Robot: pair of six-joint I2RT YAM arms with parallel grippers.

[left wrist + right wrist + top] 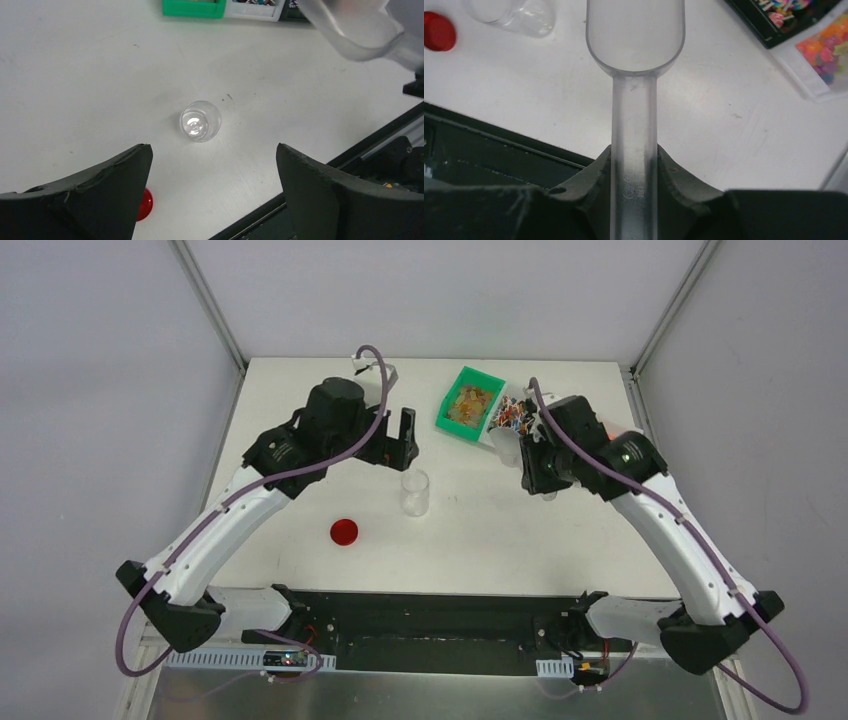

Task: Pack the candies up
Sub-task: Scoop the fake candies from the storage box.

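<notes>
the candies [472, 403] lie in bins [444, 412] at top centre, just beside the right gripper [634, 162], which clamps the empty scoop [635, 35]; left gripper [214, 152] gapes wide above the jar [200, 121].

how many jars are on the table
1: a clear jar, upright with no lid on, near the open left gripper; the red lid lies apart on the table. Others may be hidden under the right arm by the bins.
</notes>
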